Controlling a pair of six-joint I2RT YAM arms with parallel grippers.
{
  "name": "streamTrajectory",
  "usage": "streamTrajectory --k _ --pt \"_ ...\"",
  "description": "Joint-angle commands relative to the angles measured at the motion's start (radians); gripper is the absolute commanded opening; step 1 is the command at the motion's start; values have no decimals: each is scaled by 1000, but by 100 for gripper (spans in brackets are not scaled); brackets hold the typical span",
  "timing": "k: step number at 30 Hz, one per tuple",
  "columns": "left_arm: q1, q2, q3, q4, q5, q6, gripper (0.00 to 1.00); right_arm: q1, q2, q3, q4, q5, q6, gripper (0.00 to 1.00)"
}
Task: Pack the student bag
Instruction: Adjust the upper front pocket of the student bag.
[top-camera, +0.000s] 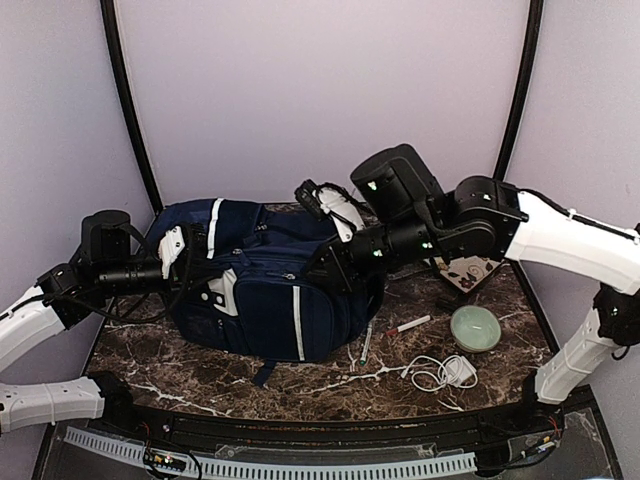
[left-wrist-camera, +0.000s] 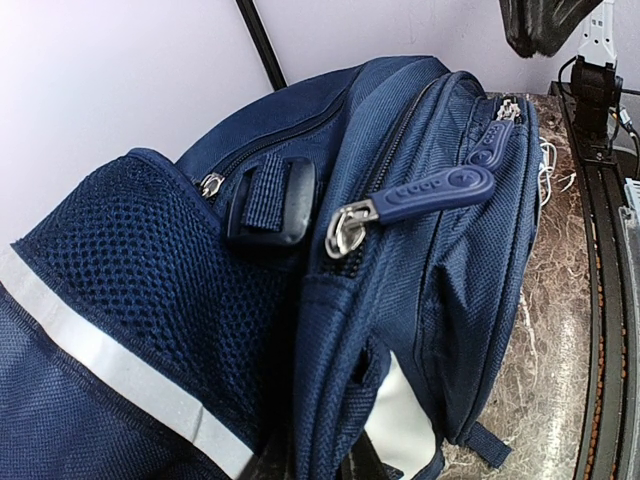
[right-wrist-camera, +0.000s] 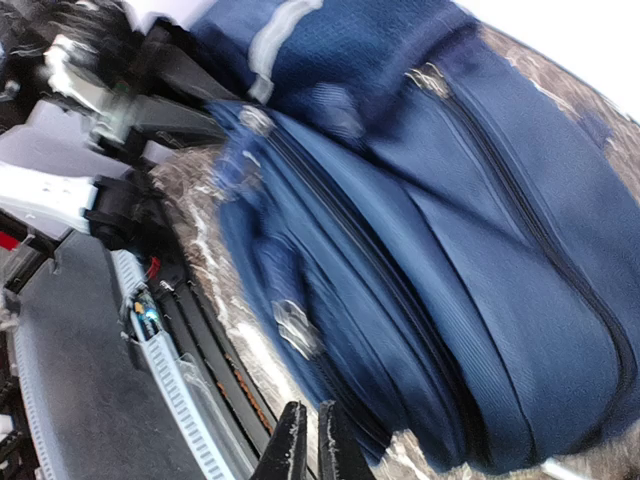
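Right end effector (right-wrist-camera: 305, 440) first: its two fingers stand almost together with nothing between them that I can see. They sit just off the backpack's (top-camera: 270, 290) front face, and its own view is smeared. Left end effector (top-camera: 178, 250) is pressed into the backpack's side at 9 o'clock, closed nearly all the way. Its fingers are buried under fabric beside the mesh pocket (left-wrist-camera: 130, 260), so I cannot tell whether it has cloth pinched. The backpack lies on its side, front pocket toward 6 o'clock, a little to the 9 o'clock side of the worktop (top-camera: 200, 375). Every zip I can see looks drawn shut, including the one with the long rubber zip pull (left-wrist-camera: 425, 192).

Nothing seems packed: a pen (top-camera: 410, 325), a green bowl (top-camera: 473, 328) and a white charger cable (top-camera: 440, 372) lie at the backpack's 3 to 4 o'clock.

My worry, as a guess: a closed, empty right end effector may mean I have missed the zip pull, and pushing on would only shove soft fabric. If the left side has no real hold, the backpack could slide toward 6 o'clock, where a strap (top-camera: 262, 375) trails near the edge, or roll onto the pen. My right forearm hangs low over the backpack's 2 o'clock corner, so a handle or strap could snag it. Both arms meet across one bag, and a careless sweep could knock them together.
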Motion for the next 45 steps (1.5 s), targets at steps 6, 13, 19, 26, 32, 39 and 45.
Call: streamTrajectory --k 6,13,19,26,32,39,45 --pt "-8 -8 -18 90 98 -52 0 -1 332 466 -177 -155 -148 21" --pt "-9 -1 -19 94 111 -53 0 -13 370 497 -207 -110 -177 23" --pt "-9 1 -20 94 129 -52 0 -35 346 428 -204 -104 -182 29" --pt "-9 -2 -22 94 134 -51 0 -52 341 407 -202 -134 -192 46" --pt "-9 -1 -24 92 123 -44 0 -54 332 398 -237 -184 -212 34" --pt "-9 7 -27 93 118 -39 0 -60 251 330 -247 -301 -234 29" --pt "-9 18 -27 91 117 -37 0 -78 163 271 -125 -395 -211 31"
